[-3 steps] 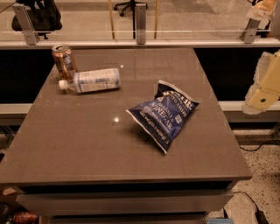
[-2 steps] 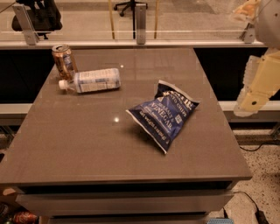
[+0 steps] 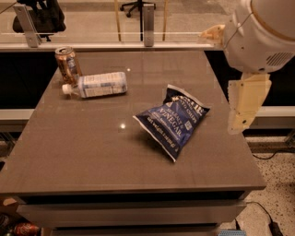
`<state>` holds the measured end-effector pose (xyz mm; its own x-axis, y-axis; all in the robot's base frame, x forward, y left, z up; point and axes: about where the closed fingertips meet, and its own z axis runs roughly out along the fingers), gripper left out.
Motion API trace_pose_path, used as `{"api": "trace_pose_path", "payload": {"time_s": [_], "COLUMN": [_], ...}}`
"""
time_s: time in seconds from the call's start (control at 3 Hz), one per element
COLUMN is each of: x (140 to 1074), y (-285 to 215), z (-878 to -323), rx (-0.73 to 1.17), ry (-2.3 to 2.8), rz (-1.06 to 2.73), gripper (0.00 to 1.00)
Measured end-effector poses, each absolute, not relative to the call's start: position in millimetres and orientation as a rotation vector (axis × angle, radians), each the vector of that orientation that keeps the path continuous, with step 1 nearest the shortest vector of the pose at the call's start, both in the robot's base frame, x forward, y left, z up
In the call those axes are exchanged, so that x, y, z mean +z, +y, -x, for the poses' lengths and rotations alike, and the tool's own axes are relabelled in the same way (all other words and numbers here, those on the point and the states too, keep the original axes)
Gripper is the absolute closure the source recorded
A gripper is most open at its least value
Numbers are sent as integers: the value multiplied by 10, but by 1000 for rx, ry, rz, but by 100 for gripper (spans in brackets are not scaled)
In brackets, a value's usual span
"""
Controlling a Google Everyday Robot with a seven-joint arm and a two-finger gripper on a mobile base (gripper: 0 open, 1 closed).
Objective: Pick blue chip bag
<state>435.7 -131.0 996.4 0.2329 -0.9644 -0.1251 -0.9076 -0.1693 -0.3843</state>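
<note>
Claw (image 3: 245,105) near 1 blue chip bag (image 3: 173,120)

One high view looks down across the table (image 3: 92,156), gripper (image 3: 243,109) at right.

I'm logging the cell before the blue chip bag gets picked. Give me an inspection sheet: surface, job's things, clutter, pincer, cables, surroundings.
Surface: brown table, glossy, with small light glints.
Job's things: blue chip bag lying right of centre, apart from everything else.
Clutter: bottle on its side at back left; can standing behind its cap end.
Pincer: pincer hangs pointing down off the table's right edge, right of the bag, not touching it.
Cables: black cable on the floor at lower right.
Surroundings: rail with posts behind the table; chair base beyond it.
</note>
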Motion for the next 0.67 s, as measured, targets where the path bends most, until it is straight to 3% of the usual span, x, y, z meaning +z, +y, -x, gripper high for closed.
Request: {"api": "trace_pose_path", "payload": {"time_s": [0.67], "x": [9328], "y": [-1041], "z": [-4522], "rx": [-228], "ry": [1585], "rz": [2403], "gripper": [0]}}
